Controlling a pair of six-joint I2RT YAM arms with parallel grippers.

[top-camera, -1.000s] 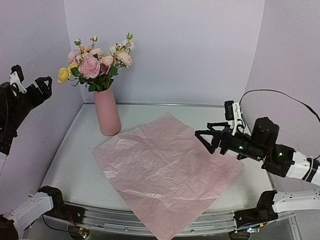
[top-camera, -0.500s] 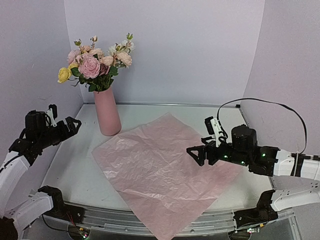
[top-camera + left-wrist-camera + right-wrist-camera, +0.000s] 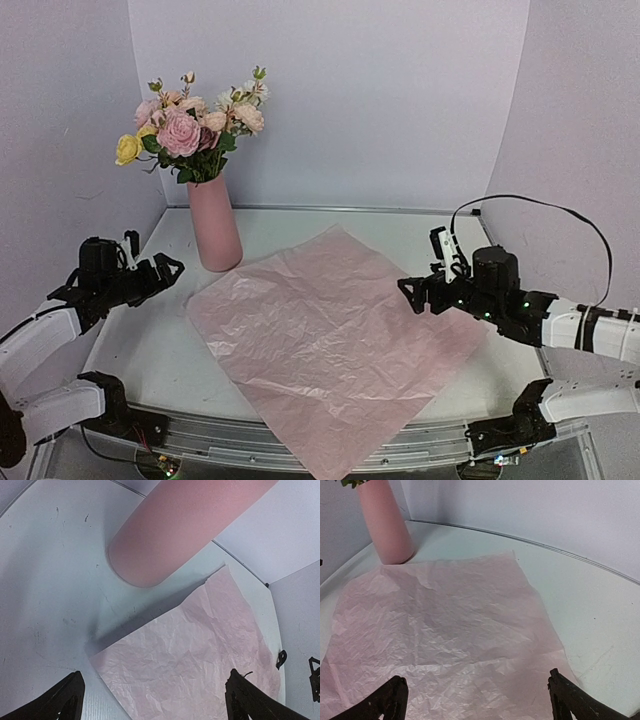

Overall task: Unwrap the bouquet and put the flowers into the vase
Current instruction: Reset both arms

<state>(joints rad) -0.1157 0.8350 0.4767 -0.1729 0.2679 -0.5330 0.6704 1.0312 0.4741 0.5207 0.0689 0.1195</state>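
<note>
The flowers point(image 3: 195, 125), pink, cream, yellow and mauve blooms with green leaves, stand upright in the tall pink vase point(image 3: 214, 225) at the far left of the counter point(image 3: 150, 335), close to the back wall. Their wrapping, a crinkled pink paper sheet point(image 3: 330, 340), lies spread flat across the middle of the counter; its far-left edge comes near the vase's foot, though I cannot tell whether it touches. No ribbon shows.

The left hand point(image 3: 168, 272) hovers low over the counter left of the vase, jaws spread wide and empty. The right hand point(image 3: 410, 294) hangs above the sheet's right edge, likewise released and carrying nothing.

Judged from this layout, both steps look done: the bouquet is unwrapped and the stems are in the vase. The next move probably calls only for the 2 arms to pull clear without brushing the vase or dragging the paper.

No brand, label or writing can be read anywhere; the vase is plain.
</note>
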